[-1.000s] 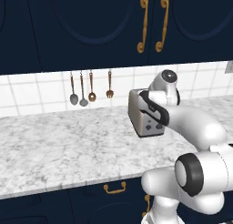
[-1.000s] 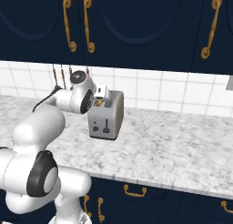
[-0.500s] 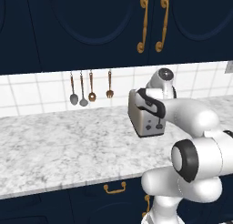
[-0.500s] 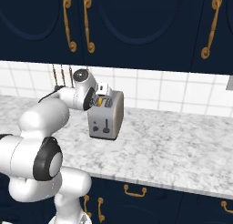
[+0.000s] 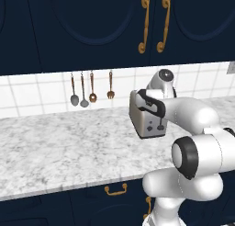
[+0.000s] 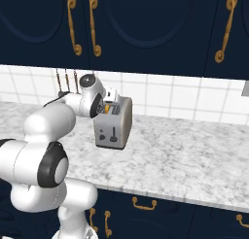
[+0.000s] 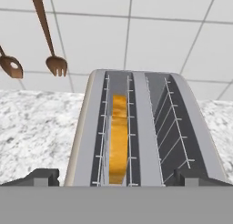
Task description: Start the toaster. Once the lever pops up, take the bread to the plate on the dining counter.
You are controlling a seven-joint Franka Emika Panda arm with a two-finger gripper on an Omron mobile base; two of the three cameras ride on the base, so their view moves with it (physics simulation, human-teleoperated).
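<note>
Against the white tiled wall, on the marbled worktop, the boxy silver-beige metal toaster (image 7: 141,127) holds the golden-crusted bread slice (image 7: 119,139) in its left slot, lengthwise, seemingly directly below the wide-open gripper (image 7: 116,176).

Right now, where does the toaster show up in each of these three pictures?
Left base view: toaster right of centre on the counter, partly behind the white arm.
Right base view: toaster left of centre, just right of the arm.
Hand view: toaster seen from above, bread in its left slot.
Shared landmark: the utensils hanging on the tiled wall.
</note>
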